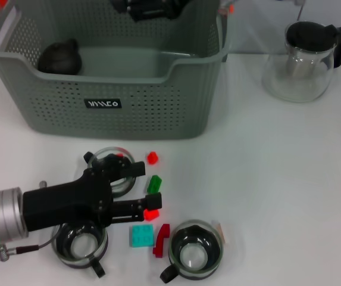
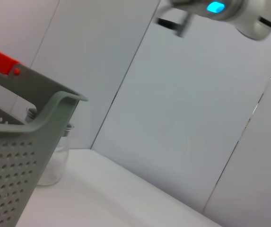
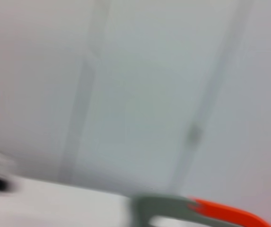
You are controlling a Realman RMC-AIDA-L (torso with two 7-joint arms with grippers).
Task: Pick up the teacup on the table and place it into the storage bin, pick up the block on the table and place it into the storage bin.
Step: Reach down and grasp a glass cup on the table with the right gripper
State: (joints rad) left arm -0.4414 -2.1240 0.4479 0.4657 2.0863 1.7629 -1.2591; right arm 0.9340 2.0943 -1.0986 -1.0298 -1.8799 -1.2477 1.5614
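Left gripper [image 1: 148,187] spreading open low over green block [image 1: 154,184], beside teacup [image 1: 113,170]; three cups and blocks waiting on table [image 1: 277,179], bin [image 1: 116,104] showing just one dark lump.

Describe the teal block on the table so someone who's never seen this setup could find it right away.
Start at the big grey-green storage bin and come toward the near edge of the table, to the scatter of small blocks among three glass teacups. The teal block lies flat just on the near side of the left gripper, beside a dark red curved block. It is the only teal piece; its neighbours are red or green.
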